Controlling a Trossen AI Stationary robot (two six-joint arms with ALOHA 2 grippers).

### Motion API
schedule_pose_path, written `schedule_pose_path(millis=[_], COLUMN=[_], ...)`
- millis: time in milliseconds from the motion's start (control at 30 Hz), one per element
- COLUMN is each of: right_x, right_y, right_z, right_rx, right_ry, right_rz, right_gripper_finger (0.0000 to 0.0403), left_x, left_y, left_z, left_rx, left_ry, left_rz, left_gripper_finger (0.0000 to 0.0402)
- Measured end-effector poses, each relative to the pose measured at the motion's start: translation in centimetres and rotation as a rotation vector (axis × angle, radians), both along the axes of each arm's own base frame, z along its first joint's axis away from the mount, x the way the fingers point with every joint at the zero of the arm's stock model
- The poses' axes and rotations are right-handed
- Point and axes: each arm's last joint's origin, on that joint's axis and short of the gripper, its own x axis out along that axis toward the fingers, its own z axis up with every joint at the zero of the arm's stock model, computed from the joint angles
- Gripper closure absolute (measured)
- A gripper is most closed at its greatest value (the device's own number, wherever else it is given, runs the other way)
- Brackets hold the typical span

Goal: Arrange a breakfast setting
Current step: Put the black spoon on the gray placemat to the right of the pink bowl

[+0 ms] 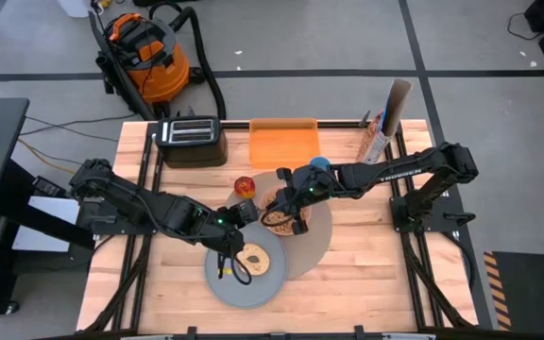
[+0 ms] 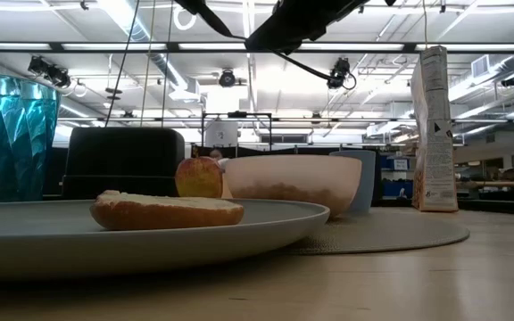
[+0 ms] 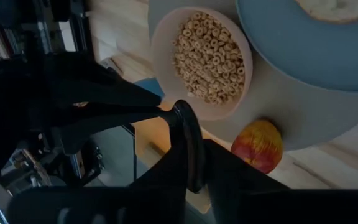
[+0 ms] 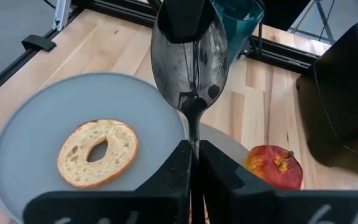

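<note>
While the right hand [image 4: 194,163] pinches the metal spoon [image 4: 190,59] closed above the pink bowl [image 1: 278,213], ready to set it beside; left hand's grip beside the plate [image 1: 217,280] is unclear.

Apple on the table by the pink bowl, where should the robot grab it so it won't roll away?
Best around its widest middle, coming straight down from above. The apple sits on the table at the edge of the mat, with the toaster close on one side and the bowl on the other, but its top and sides look free.
</note>
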Motion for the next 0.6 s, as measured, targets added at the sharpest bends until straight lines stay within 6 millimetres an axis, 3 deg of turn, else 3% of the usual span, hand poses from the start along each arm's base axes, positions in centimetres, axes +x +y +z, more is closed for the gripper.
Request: schedule_pose_path(millis=[333,467,600], right_x=[-0.5,-2.0,-3.9], right_y=[0.0,0.0,0.0], right_z=[0.6,2.0,2.4], right_rx=[0.079,0.190,0.371], right_ry=[-0.002,0.017,0.102], right_rz=[-0.103,-0.243,-0.447], right_gripper_finger=[0.0380,0.0380,0.0380], left_x=[-0.5,-2.2,-4.5], left_y=[-0.1,0.5,1.5], left_z=[0.7,2.3,4.2], left_rx=[0.009,0.013,-0.100], left_ry=[-0.104,-0.219,-0.359], left_rz=[0.104,0.223,0.358], left_gripper_finger=[0.0241,0.0205,0.0184])
